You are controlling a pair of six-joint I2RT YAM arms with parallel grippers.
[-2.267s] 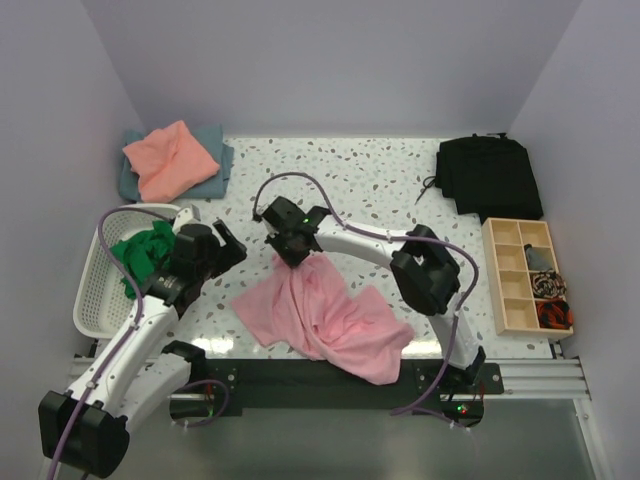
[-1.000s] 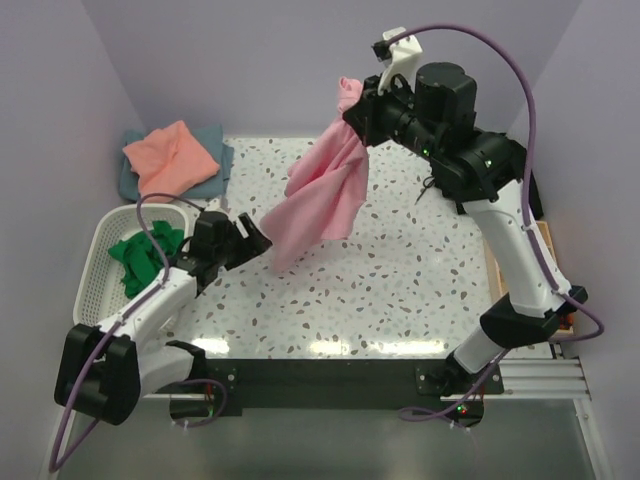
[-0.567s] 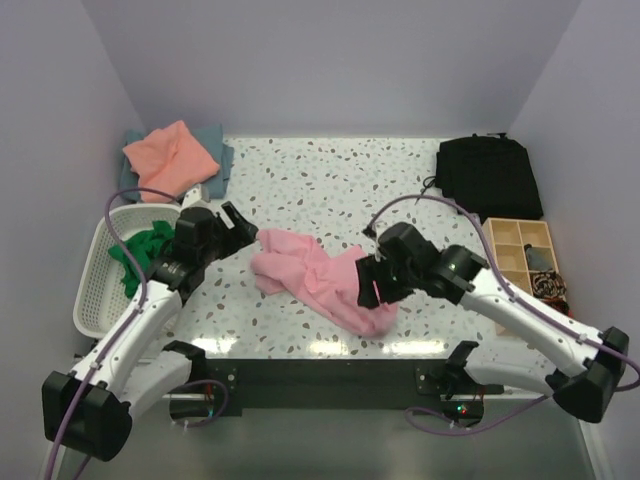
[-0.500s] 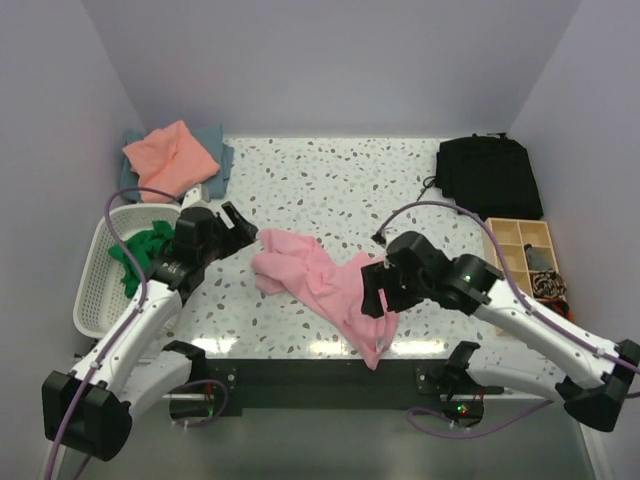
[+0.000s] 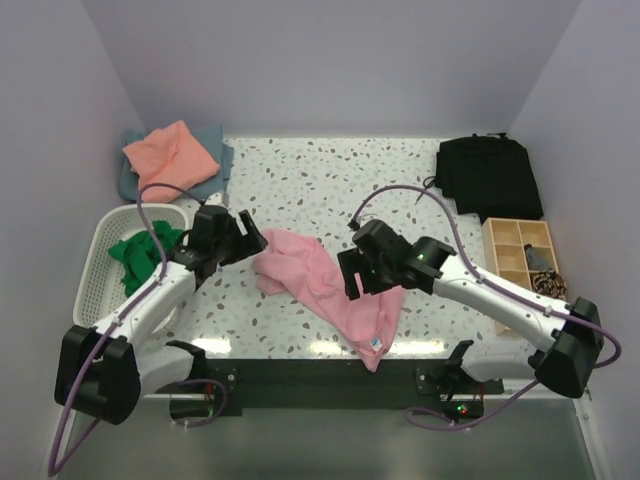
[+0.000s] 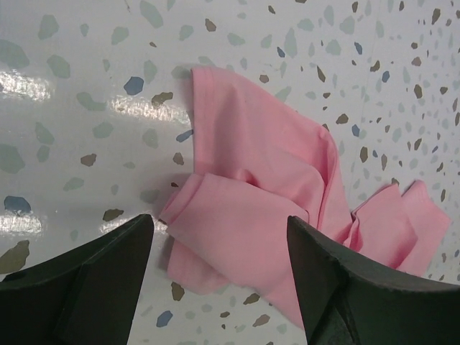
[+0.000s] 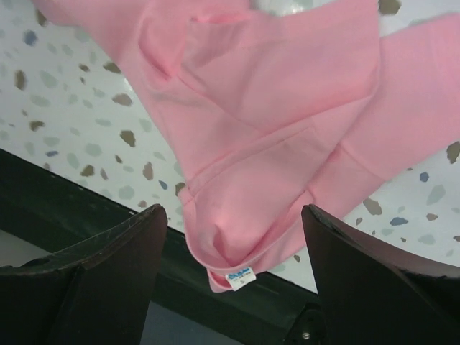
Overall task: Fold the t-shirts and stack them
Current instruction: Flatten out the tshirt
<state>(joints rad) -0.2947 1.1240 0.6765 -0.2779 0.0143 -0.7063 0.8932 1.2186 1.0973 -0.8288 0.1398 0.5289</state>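
Light pink t-shirt [image 5: 318, 285] lies crumpled on the table [image 5: 330, 180], labelled end overhanging the near edge, open terrazzo behind. 2 claws, jaws spread, empty: left gripper [image 5: 250, 240] beside its left end, right gripper [image 5: 352, 283] over its middle.

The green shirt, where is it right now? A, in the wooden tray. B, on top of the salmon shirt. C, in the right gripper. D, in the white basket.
D: the green shirt lies bunched inside the white basket, and neither gripper touches it.
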